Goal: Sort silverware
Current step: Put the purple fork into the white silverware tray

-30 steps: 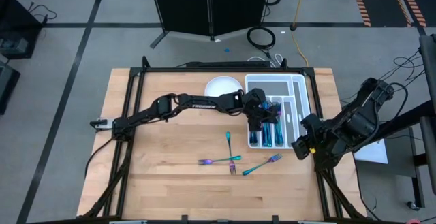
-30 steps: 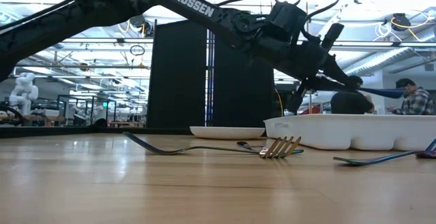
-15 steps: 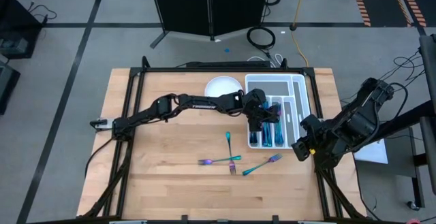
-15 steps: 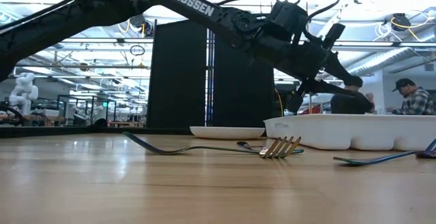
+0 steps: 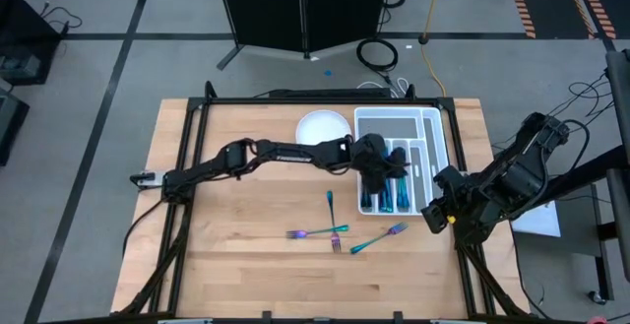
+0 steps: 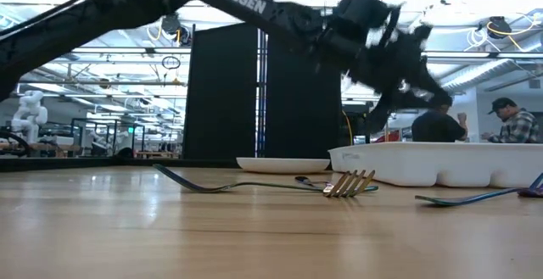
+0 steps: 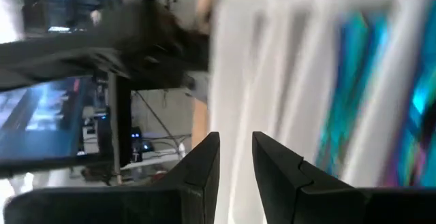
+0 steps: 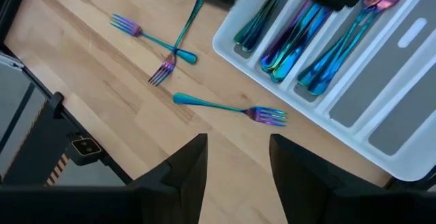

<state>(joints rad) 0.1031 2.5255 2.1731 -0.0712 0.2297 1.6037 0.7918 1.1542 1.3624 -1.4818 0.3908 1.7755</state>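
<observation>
Since a second ago your left pincer [image 5: 379, 173] has let go and lifted over the tray [image 5: 433, 147], fingers apart, empty. Swing it clear toward the forks [image 5: 335, 232] on the worktop [image 5: 246, 235]; right pincer [image 5: 433, 213] waits open.

**Arm pose: left extended, right parked**

Left arm reaches from its base at the 9 o'clock edge across toward 1 o'clock, links nearly straight, wrist bent downward. Left gripper [image 5: 379, 173] hangs raised above the surface; fingers [image 7: 204, 163] stand slightly apart with a narrow gap, nothing between them. Right arm is folded at the 3 o'clock edge, wrist angled inward and down. Right gripper [image 8: 236, 166] has its fingers partly open, empty.
</observation>
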